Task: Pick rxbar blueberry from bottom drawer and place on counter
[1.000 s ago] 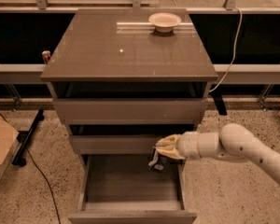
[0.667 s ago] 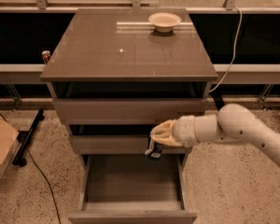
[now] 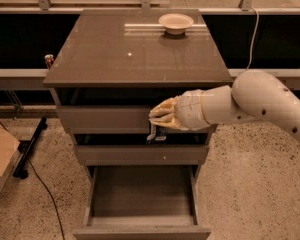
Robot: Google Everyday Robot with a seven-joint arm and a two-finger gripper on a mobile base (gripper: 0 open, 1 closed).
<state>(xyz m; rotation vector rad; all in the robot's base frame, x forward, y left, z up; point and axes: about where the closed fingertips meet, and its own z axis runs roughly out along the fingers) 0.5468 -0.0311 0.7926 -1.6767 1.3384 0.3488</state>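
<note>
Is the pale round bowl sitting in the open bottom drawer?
No, the pale round bowl rests on the glossy grey-brown counter; the gripper hangs before the grey top drawer.

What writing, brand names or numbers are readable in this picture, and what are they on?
None can be read.
The counter, the bowl and the bottom drawer: no lettering shows.
The small red object on the left ledge: too small to read.
The gripper, in front of the upper drawers: no markings show.

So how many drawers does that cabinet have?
3. The top drawer is just under the counter, the middle drawer is below it, and the bottom drawer is pulled open near the floor. The hand hangs in front of the top drawer.
</note>
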